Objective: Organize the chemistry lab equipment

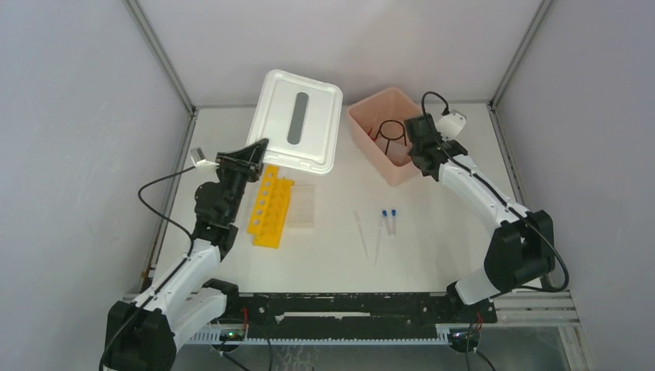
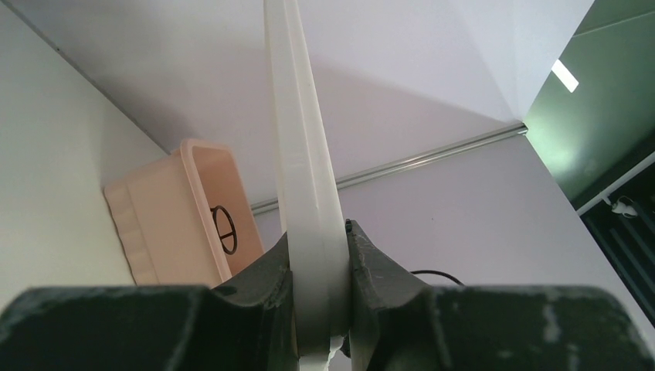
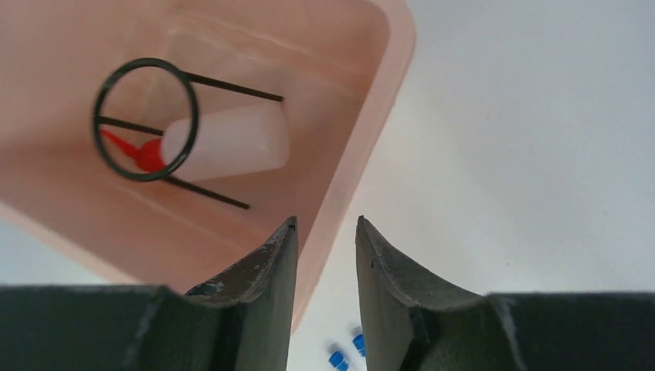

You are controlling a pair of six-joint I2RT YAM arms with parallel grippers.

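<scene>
The left gripper (image 2: 318, 232) was closed to a narrow gap on the edge of the white lid (image 2: 297, 116), a finger pressed flat against each face. In the top view that grip sat at the lid's near corner, the one farthest from the pink tub (image 1: 367, 141), and the lid lay just left of the tub. The right gripper (image 3: 324, 224) stood about a third open astride the tub's near right wall. One finger was inside the tub and the other outside. A thin strip of table showed between the wall and the outer finger (image 3: 386, 270). Whether the inner finger pressed the wall could not be told, so a grip there was not certain. Inside the tub the squeeze bottle (image 3: 232, 143) lay on its side, its red nozzle lying beneath a black wire ring (image 3: 189, 116) stand. The yellow rack (image 1: 270, 207) lay well to the left of the tub and nearer the arms, just beside the left arm. The clear grid rack (image 1: 303, 205) touched the rack's tub-facing side. Two blue-capped tubes (image 1: 388, 222) lay side by side on the table in front of the tub. Two droppers (image 1: 361, 232) lay just left of them, apart from the tub.
</scene>
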